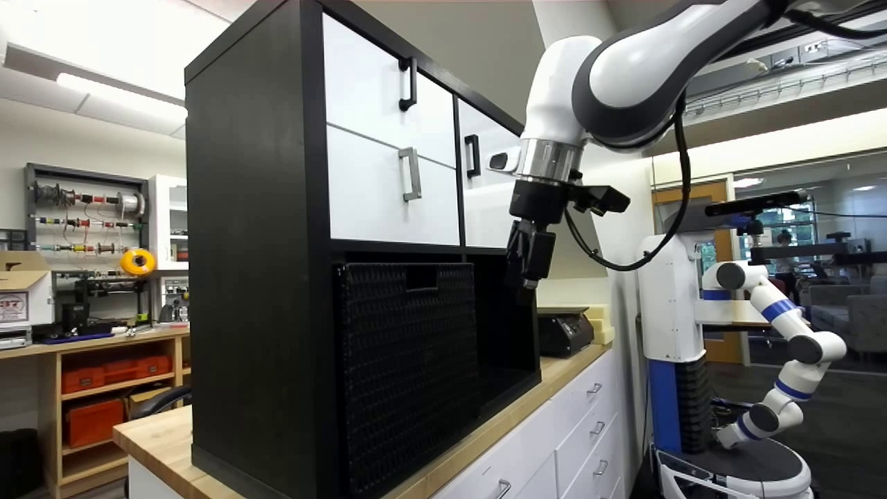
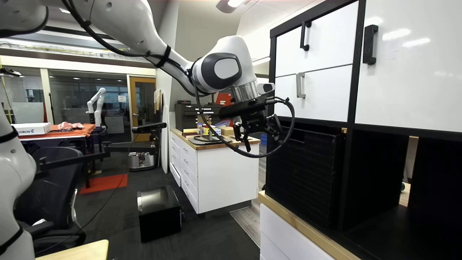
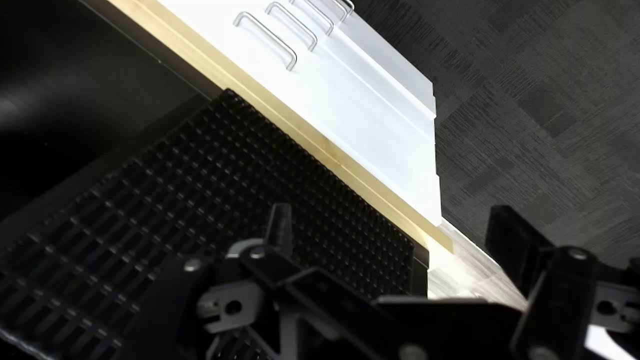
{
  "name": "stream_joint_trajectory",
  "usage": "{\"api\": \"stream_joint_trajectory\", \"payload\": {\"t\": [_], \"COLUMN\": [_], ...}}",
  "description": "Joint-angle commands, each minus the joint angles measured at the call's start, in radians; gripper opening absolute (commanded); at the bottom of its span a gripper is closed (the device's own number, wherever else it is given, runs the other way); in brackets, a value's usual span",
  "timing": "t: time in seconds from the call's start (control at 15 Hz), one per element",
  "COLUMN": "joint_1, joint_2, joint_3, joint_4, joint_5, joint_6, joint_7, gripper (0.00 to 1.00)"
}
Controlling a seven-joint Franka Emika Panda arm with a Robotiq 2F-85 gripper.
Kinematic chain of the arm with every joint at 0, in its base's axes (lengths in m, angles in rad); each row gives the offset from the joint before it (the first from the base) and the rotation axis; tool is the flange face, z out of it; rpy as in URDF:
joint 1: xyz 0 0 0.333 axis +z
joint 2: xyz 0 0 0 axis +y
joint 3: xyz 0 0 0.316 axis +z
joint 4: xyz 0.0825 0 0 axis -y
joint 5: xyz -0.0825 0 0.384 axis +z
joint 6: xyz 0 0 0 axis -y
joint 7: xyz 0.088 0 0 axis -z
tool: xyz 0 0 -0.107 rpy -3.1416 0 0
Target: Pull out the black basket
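Observation:
The black basket (image 1: 409,360) stands upright in a lower compartment of the cabinet, with its woven front facing out. It also shows in an exterior view (image 2: 303,173). A cut-out handle slot (image 1: 421,278) is near its top edge, partly behind my gripper and cable in an exterior view (image 2: 296,135). My gripper (image 1: 532,277) is open and empty, in front of the cabinet at about the height of the basket's upper part. It appears apart from the basket in an exterior view (image 2: 261,139). In the wrist view, the basket front (image 3: 200,170) lies beyond and beside the spread fingers (image 3: 390,215).
White doors (image 1: 395,187) with black and grey handles sit above the basket. A bare compartment (image 2: 375,187) adjoins it. The cabinet stands on a wooden countertop (image 1: 513,409) over white drawers (image 3: 350,100). A cable (image 2: 267,156) loops beside my gripper.

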Motion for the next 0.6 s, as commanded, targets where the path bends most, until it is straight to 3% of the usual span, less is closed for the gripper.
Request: {"api": "stream_joint_trajectory", "payload": {"t": [0.0,0.53], "joint_1": [0.007,0.022], "joint_2": [0.0,0.007], "joint_3": [0.001,0.012], "joint_4": [0.002,-0.013], "joint_5": [-0.001,0.019], "joint_6": [0.006,0.038], "joint_7": [-0.006,-0.046], "gripper": [1.0,1.0]}}
